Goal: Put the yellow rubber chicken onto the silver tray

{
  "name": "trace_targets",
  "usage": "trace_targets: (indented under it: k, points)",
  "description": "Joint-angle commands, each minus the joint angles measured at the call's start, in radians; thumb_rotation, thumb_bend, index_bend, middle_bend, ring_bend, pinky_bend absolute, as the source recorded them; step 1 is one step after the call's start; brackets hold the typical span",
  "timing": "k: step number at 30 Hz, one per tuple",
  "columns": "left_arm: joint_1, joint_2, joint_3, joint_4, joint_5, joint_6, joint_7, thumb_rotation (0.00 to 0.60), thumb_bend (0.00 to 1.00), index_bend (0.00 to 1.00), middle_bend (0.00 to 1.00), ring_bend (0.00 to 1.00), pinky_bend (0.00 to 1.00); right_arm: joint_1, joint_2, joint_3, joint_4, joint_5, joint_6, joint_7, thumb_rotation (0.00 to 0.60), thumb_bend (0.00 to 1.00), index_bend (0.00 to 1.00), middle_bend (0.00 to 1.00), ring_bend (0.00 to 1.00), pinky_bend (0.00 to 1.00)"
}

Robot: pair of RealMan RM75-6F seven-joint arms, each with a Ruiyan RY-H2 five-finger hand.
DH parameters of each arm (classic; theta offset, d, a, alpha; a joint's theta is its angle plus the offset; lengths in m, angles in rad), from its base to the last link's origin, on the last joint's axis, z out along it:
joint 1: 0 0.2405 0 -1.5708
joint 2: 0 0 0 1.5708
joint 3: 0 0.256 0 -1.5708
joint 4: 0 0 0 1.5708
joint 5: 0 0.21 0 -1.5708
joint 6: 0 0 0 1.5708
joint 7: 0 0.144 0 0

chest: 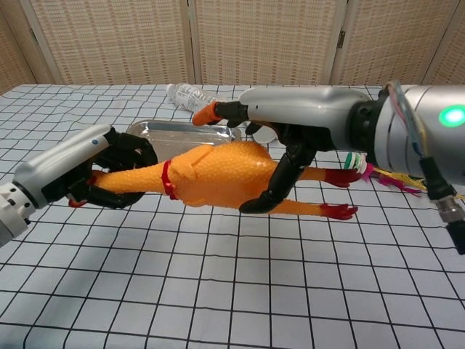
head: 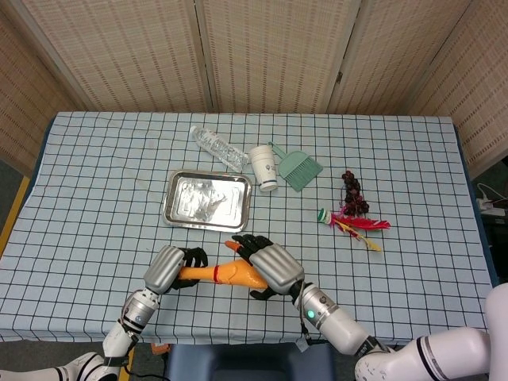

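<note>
The yellow rubber chicken [chest: 218,174] hangs level above the tablecloth, with a red band at its neck and its red feet pointing right. My left hand [chest: 80,171] grips its neck and head end; the head is hidden inside the fingers. My right hand [chest: 305,123] lies over the body, its long fingers stretched out above it and one finger [chest: 280,182] hooked around the front and under it. In the head view the chicken [head: 226,275] sits between the left hand [head: 169,270] and the right hand [head: 274,266]. The silver tray [head: 171,208] lies empty just beyond them.
Beyond the tray are a lying plastic bottle [head: 218,148], a white paper cup [head: 264,166] and a green dustpan [head: 300,170]. To the right lie dark grapes [head: 352,193] and a feathered shuttlecock [head: 353,224]. The table's front edge is close below the hands.
</note>
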Motion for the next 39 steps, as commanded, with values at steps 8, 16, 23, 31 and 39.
trace_targets:
  k: [8,16,23,31,39]
  points:
    - [-0.003,-0.001,0.003,0.002,0.0,-0.007,0.001,0.6,0.76,0.89,0.66,0.69,0.77,-0.031,-0.059,0.02,0.055,-0.095,0.029,0.083,0.6,0.21,0.77,0.6,0.64,0.94]
    - [-0.007,-0.001,-0.001,0.004,-0.004,-0.012,-0.006,0.6,0.76,0.89,0.66,0.69,0.77,-0.058,-0.093,0.039,0.088,-0.158,0.049,0.147,0.6,0.42,1.0,0.79,0.9,1.0]
    - [-0.007,0.0,-0.003,0.005,-0.008,-0.012,-0.007,0.6,0.76,0.89,0.66,0.69,0.77,-0.068,-0.093,0.035,0.106,-0.184,0.041,0.153,0.6,0.46,1.0,0.81,0.93,1.0]
    - [-0.018,0.005,-0.012,0.013,-0.011,-0.024,0.013,0.6,0.76,0.89,0.66,0.69,0.77,-0.04,0.0,-0.011,0.049,-0.106,-0.083,0.109,0.6,0.34,0.31,0.32,0.35,0.69]
    - [-0.033,0.033,-0.022,0.012,-0.023,-0.047,0.046,0.6,0.77,0.9,0.66,0.69,0.77,-0.049,0.064,0.001,0.039,-0.178,-0.141,0.209,0.6,0.14,0.0,0.0,0.0,0.04]
